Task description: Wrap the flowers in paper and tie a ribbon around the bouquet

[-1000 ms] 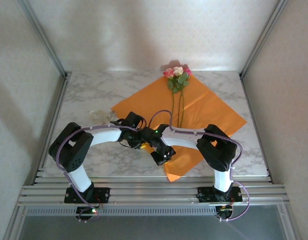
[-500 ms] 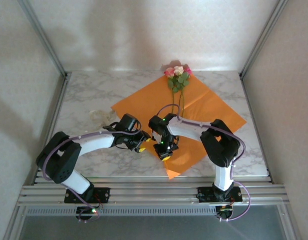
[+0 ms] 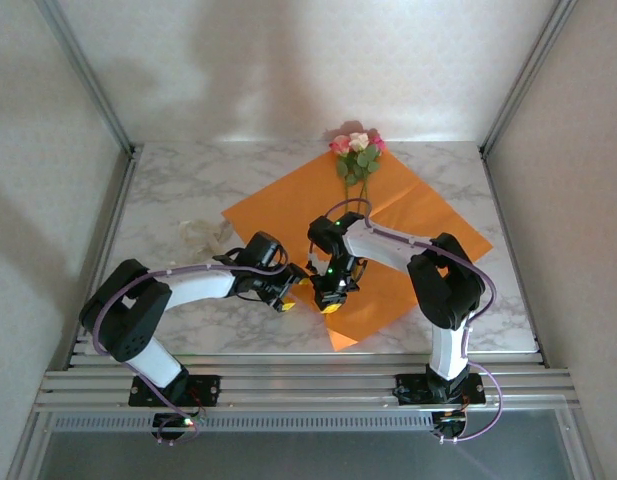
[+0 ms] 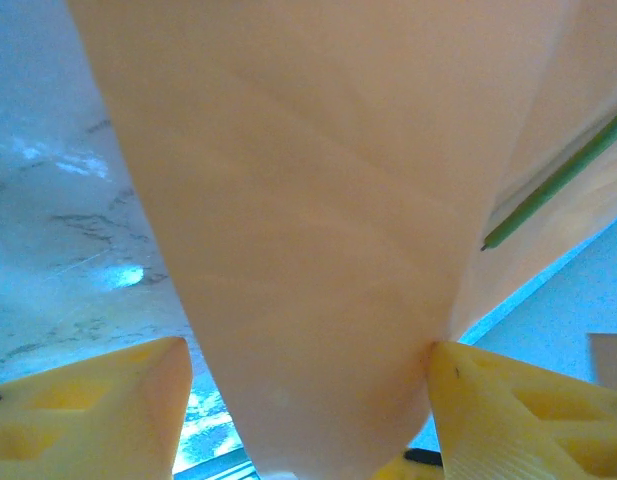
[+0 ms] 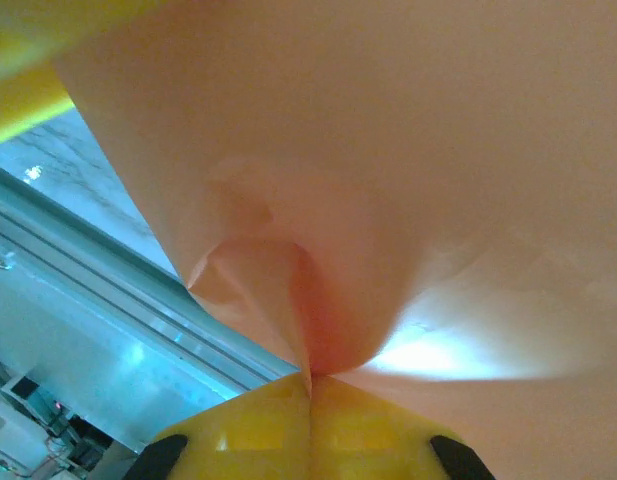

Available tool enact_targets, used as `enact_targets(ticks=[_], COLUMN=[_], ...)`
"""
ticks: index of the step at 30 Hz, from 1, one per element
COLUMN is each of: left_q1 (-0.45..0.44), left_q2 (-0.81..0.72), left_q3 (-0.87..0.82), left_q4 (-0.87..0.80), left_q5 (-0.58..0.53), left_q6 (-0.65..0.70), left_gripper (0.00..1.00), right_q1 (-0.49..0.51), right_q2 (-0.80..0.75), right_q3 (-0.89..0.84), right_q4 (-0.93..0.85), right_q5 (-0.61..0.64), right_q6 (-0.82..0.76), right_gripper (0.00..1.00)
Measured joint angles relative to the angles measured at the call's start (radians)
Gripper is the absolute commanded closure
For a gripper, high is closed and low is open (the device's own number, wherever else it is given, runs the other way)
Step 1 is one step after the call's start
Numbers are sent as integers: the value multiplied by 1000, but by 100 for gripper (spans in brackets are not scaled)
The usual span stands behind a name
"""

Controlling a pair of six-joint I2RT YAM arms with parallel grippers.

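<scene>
On your marble table (image 3: 168, 190), the orange paper (image 3: 288, 205) lies under the flowers (image 3: 356, 150). Your right gripper (image 3: 331, 300) pinches its lifted near part, fingers together; your left gripper (image 3: 293, 292) straddles it, fingers apart.

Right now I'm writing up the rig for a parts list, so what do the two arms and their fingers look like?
Both the left arm and right arm have white tubular links between chunky black joint housings. A purple cable loops along each. The fingers are bright yellow plastic with recessed pockets; a small green light glows near the right wrist.
</scene>
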Motion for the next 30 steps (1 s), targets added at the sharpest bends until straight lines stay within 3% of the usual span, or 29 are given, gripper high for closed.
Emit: enact_targets(ticks=[7,14,18,23,24,27,30], left_q1=[-12,-22,-34,-42,-44,-45,-45], left_q2=[-37,-32,-10,3,3,4,8], left_q3=[-46,-61,-61,-61,-59,-50,-33], left_q4=[42,151,196,201,193,159,122], left_q5=[-50,-97,-118,-139,-145,-156,-159], left_q6=[-24,-58,-66,-54,-45,-29,-17], left_gripper=[36,49,63,100,100,100,100], right_q1=[-4,-6,-7,-11,-11,-11,-11], right_q2=[0,0,0,0,0,-2,-28], right_q3=[11,11,11,11,11,11,5], right_q4=[-18,-25,-25,-24,-21,-16,10], right_q5=[-24,-26,-27,-28,-27,-19,12], right_q6=[-3,-4,-3,-3,-3,-8,-18], right_gripper=[100,100,100,100,96,68,50])
